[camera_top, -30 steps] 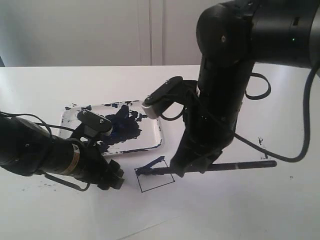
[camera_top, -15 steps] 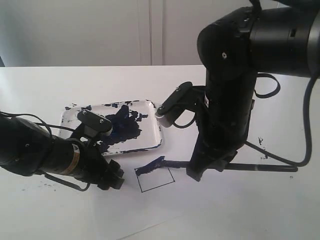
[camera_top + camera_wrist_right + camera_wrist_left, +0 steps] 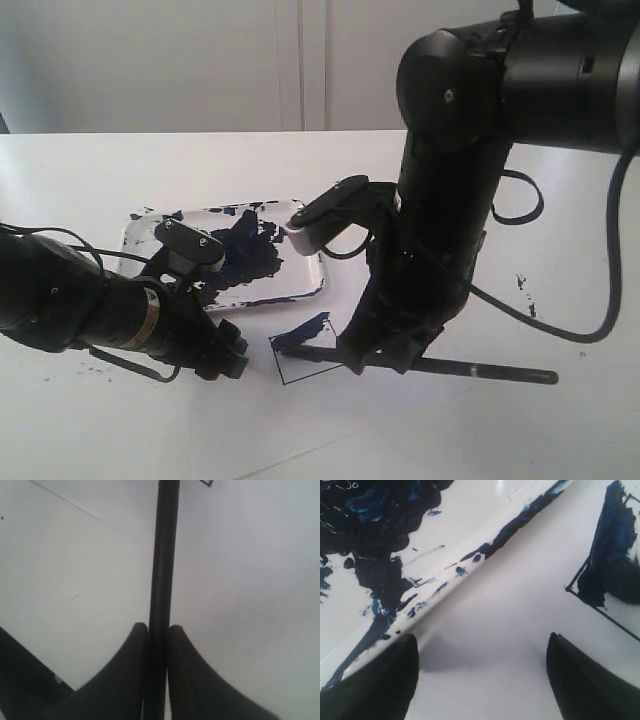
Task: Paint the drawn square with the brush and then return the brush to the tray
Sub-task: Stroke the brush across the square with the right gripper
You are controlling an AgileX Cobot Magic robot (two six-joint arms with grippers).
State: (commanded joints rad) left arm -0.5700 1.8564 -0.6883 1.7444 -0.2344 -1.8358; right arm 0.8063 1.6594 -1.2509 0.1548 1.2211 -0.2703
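Note:
The drawn square [image 3: 300, 366] lies on the white table just in front of the tray [image 3: 306, 284]. Its far edge is smeared dark blue and its near part is white. My right gripper [image 3: 386, 356] is shut on the brush [image 3: 490, 373], which lies low and nearly level, its tip over the square's left part. In the right wrist view the brush [image 3: 165, 555] runs straight out from between the shut fingers [image 3: 159, 630]. My left gripper [image 3: 226, 356] is held open above the table left of the square; its wrist view shows the tray's rim [image 3: 470, 555] and the square's blue corner [image 3: 607, 560] beyond the open gripper [image 3: 480, 680].
Dark paint specks mark the table at the right [image 3: 524, 284] and at the front left [image 3: 95, 370]. The tray's inside [image 3: 245, 250] is heavily smeared with blue-black paint. The right arm's bulk [image 3: 450, 190] hangs over the square's right side.
The right gripper swung right with the brush, then came back left and lower. The brush tip is over the square again, and the blue smear looks a little wider. The left arm stayed still.

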